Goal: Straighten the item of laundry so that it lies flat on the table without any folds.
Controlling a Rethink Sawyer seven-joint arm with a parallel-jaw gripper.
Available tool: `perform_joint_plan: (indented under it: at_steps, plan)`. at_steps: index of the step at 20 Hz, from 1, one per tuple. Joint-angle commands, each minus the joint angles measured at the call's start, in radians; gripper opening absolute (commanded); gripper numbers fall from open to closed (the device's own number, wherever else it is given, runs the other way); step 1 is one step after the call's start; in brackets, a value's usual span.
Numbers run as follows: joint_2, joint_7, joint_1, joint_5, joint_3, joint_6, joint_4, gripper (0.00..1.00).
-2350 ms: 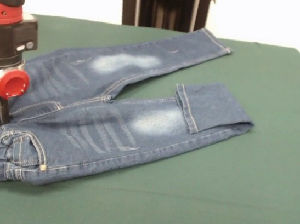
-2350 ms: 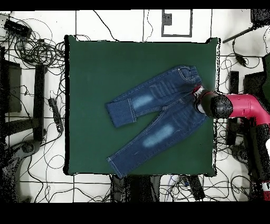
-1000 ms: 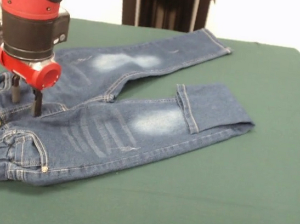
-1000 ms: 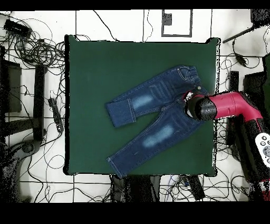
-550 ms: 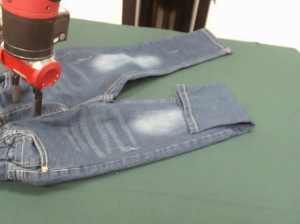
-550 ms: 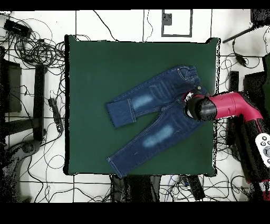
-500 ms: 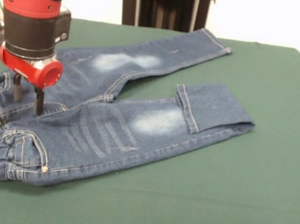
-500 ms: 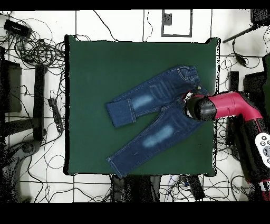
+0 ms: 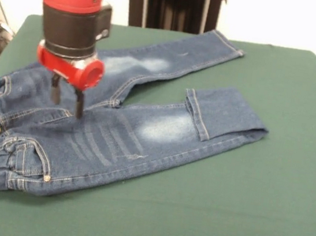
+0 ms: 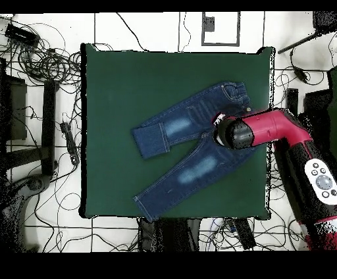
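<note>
Denim jeans (image 9: 127, 131) on table (image 9: 239, 210), one leg cuff folded; gripper (image 9: 67, 99) open above crotch

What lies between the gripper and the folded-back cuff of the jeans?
Only denim: the faded whitish knee patch of the dark blue jeans, between gripper and cuff, front view.

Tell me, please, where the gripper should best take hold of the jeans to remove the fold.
Probably the folded-back hem of the jeans: that cuff lies doubled over the leg. The gripper could come from above, pinch the hem edge and draw it outward over the table.
</note>
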Motion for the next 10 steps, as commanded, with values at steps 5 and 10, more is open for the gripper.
perform_joint_plan:
  at_steps: [5, 10]
  plan:
    - [0.012, 0.420, 0.127, 0.045, -0.052, 0.006, 0.099, 1.00]
    - [0.047, 0.486, 0.172, 0.029, -0.068, -0.015, 0.075, 1.00]
